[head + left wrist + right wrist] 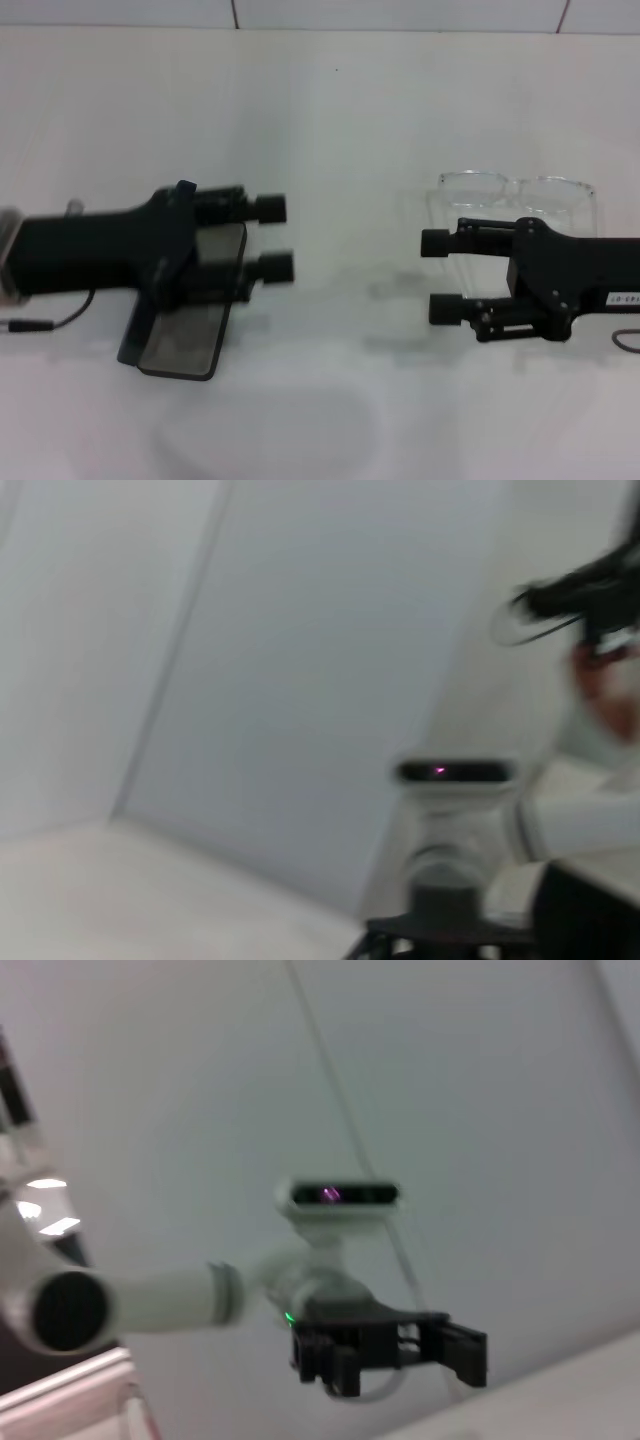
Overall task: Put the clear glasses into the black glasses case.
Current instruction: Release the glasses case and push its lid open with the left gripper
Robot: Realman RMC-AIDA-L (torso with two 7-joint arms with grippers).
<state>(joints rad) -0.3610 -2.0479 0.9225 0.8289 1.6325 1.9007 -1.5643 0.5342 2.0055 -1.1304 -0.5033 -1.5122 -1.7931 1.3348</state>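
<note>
The black glasses case [185,340] lies on the white table at the left, lid open, with its grey lining showing. My left gripper [272,238] hovers over the case's far end, open, nothing between its fingers. The clear glasses [515,190] rest on the table at the right, lenses toward the far side and see-through temple arms running back under my right arm. My right gripper [438,275] is open just on the near side of the frame, partly covering the temples. Neither wrist view shows the case or the glasses.
The white table [340,120] runs back to a tiled wall. A thin cable [45,322] trails by the left arm. The right wrist view shows the left arm's wrist camera and gripper [390,1350] farther off.
</note>
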